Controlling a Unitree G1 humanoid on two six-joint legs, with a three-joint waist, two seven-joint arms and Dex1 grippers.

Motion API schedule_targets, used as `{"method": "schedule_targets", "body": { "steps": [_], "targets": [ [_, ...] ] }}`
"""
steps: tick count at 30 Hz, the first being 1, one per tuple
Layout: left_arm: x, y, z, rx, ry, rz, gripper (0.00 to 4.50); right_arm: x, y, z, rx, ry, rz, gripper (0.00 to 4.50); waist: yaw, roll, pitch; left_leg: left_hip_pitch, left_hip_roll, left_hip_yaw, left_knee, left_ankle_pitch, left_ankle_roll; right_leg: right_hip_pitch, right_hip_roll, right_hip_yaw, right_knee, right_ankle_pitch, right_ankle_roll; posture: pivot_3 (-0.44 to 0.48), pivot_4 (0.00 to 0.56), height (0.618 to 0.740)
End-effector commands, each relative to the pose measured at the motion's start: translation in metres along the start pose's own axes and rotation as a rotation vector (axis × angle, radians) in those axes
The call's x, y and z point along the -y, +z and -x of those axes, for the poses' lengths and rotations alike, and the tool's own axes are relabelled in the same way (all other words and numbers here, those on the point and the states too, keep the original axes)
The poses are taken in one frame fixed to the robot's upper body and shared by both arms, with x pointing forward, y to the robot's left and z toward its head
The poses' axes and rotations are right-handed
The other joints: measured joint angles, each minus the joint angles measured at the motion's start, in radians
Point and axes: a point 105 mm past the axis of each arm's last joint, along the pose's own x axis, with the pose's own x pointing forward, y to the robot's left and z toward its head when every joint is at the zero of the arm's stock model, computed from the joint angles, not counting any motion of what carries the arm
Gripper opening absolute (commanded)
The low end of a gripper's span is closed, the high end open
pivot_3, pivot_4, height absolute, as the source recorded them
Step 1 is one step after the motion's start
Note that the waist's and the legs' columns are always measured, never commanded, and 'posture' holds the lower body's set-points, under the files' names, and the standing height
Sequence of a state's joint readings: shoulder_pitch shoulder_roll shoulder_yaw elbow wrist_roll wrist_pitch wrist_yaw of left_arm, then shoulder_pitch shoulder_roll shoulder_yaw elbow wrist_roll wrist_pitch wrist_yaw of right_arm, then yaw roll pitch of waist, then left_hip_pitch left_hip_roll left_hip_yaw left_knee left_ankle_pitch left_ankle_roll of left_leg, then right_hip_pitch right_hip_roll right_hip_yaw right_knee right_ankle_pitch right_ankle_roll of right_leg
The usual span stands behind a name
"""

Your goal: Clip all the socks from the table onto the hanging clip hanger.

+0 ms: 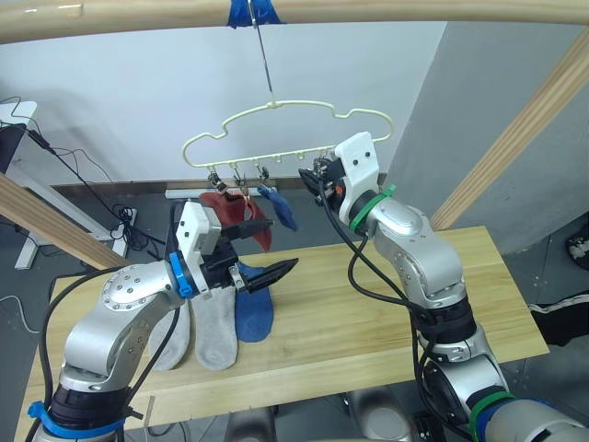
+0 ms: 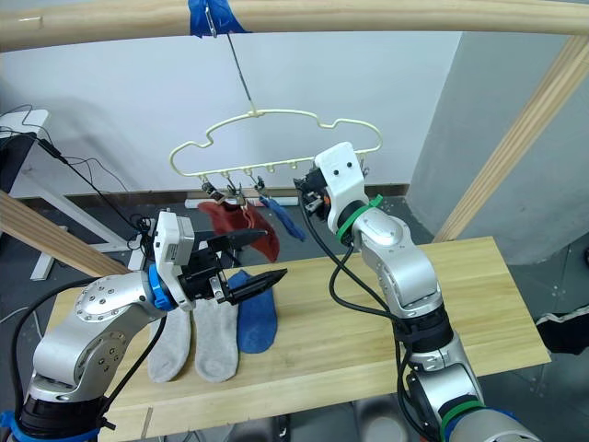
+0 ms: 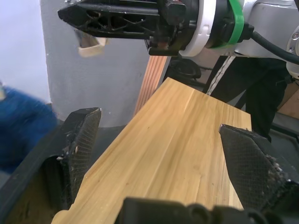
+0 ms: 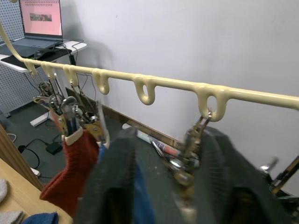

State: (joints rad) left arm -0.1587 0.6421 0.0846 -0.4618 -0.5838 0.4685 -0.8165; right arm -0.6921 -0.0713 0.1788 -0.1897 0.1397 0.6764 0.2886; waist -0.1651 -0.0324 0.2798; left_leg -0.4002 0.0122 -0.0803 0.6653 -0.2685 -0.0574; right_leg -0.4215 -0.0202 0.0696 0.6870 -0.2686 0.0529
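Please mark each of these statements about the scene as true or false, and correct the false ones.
1. Two grey socks and one blue sock lie on the table. True.
2. The clip hanger lies flat on the table. False: it hangs by its hook from the wooden pole above.
3. The left gripper is shut on a red sock. False: its fingers stand open and hold nothing.
4. Red socks and a blue sock already hang from the hanger's clips. True.
5. The right gripper is raised to the hanger's row of clips. True.
6. The hanger is bright green. False: it is pale yellow.
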Motion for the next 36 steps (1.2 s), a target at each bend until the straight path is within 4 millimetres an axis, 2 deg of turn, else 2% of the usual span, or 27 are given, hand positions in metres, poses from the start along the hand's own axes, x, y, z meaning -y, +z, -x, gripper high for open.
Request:
{"method": "schedule_targets", "body": {
  "steps": [1,21,24,27,29,31,36],
  "targets": [
    [0.001,0.006,0.000,0.025,0.002,-0.031,4.50,-0.002,0.016,0.001,0.057,0.010,0.013,2.52,0.000,0.000,0.000,0.000,0.000,0.000,0.000,0.000,0.000,0.000,0.000,0.000,0.000,0.000,0.000,-0.199,0.212,0.714],
    [0.001,0.004,-0.001,0.023,0.005,-0.028,4.50,-0.003,0.021,-0.002,0.079,0.004,-0.007,2.52,0.000,0.000,0.000,0.000,0.000,0.000,0.001,0.000,0.000,0.000,0.000,0.000,0.003,0.000,0.000,-0.200,0.209,0.714],
    [0.001,0.003,-0.001,0.022,0.008,-0.027,4.50,-0.003,0.020,-0.002,0.079,0.001,-0.009,1.98,0.000,0.000,0.000,0.000,0.000,0.000,0.001,0.000,0.000,0.000,0.000,0.000,0.003,0.000,0.000,-0.199,0.209,0.714],
    [0.001,0.002,-0.001,0.019,0.012,-0.026,4.50,-0.003,0.021,-0.002,0.082,-0.002,-0.009,0.96,0.000,0.000,0.000,0.000,0.000,0.000,0.001,0.000,0.000,0.000,0.000,0.000,0.003,0.000,0.000,-0.198,0.209,0.714],
    [0.000,0.001,0.000,0.019,0.021,-0.021,4.50,-0.003,0.021,-0.002,0.083,-0.003,-0.009,0.44,0.000,0.000,0.000,0.000,0.000,0.000,0.001,0.000,0.000,0.000,0.000,0.000,0.003,0.000,0.000,-0.199,0.209,0.714],
    [-0.001,-0.002,0.000,0.017,0.040,-0.016,4.50,-0.003,0.021,-0.002,0.084,-0.003,-0.010,0.18,0.000,0.000,0.000,0.000,0.000,0.000,0.001,0.000,0.000,-0.001,0.000,0.000,0.003,0.000,0.000,-0.199,0.209,0.714],
    [-0.012,-0.020,0.003,-0.019,0.171,0.000,4.50,-0.004,0.022,-0.002,0.085,-0.002,-0.010,0.13,-0.001,0.000,-0.001,0.000,0.000,0.000,0.001,0.000,0.000,-0.001,0.000,0.000,0.003,0.000,0.000,-0.201,0.211,0.714]
  ]
}}
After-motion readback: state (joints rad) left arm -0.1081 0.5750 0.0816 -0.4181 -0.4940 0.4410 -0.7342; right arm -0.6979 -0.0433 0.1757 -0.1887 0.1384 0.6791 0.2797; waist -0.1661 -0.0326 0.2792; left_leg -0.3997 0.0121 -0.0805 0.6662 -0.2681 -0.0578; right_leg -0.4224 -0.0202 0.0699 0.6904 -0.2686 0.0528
